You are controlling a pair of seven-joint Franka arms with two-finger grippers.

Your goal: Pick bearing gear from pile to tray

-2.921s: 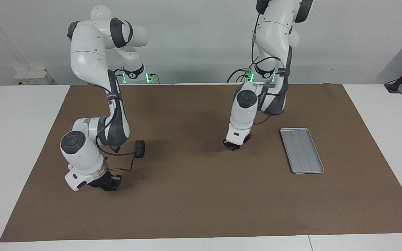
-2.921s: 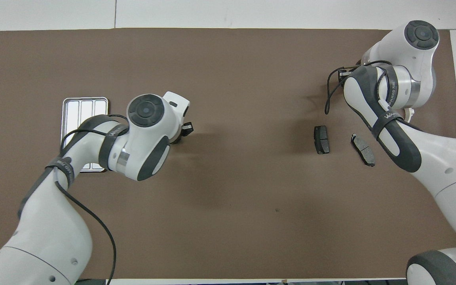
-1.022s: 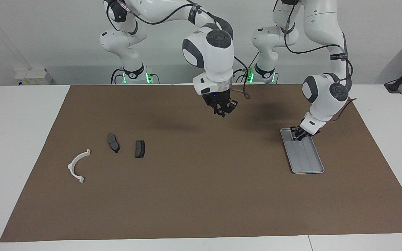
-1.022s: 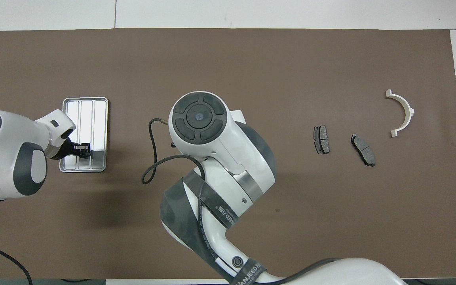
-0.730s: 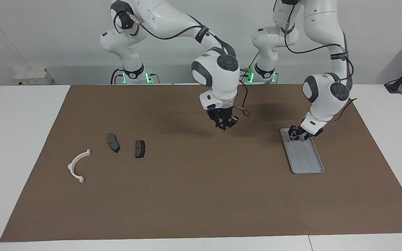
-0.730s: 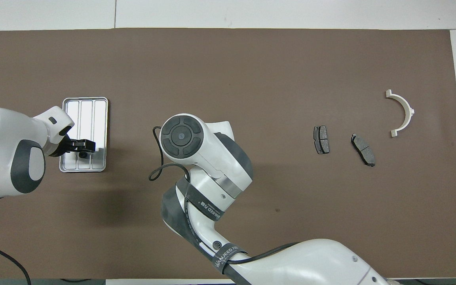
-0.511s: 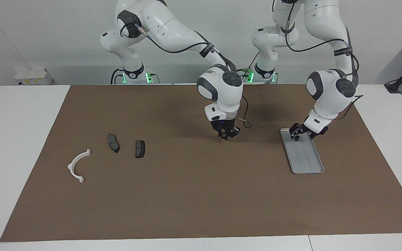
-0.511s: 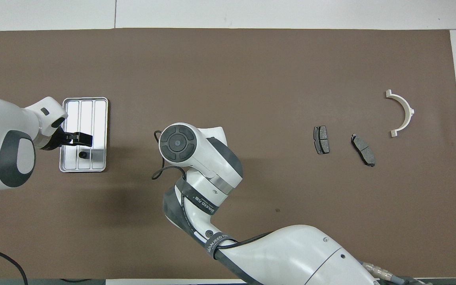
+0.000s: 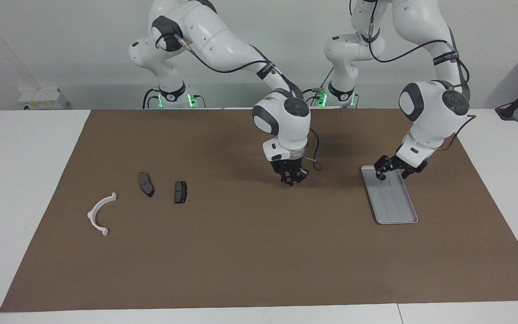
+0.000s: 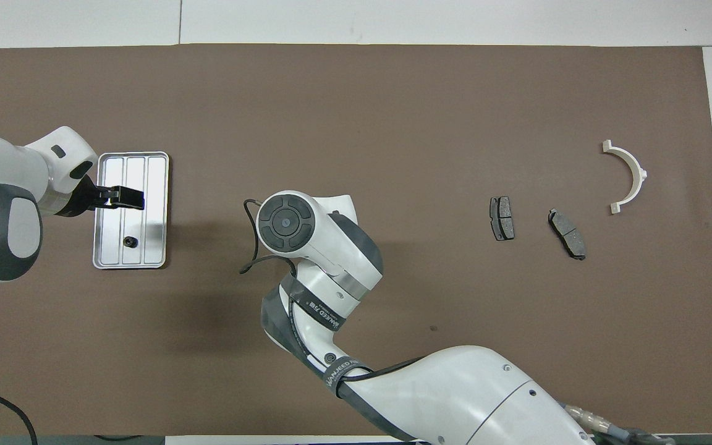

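**Small part in tray, pincers raised**

A tiny black round piece [image 10: 128, 241] lies in the tray [image 10: 159, 210], at its robot-side end. The left pincer [image 9: 391, 168] hangs spread above that end. The right pincer [image 9: 291, 179] (hidden under its wrist from overhead) hovers mid-desk, fingertips partly open; any held part is indiscernible.

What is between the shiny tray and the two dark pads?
In the overhead view, the right arm's tool end hangs over the brown mat between the tray and the dark pads; nothing lies there.
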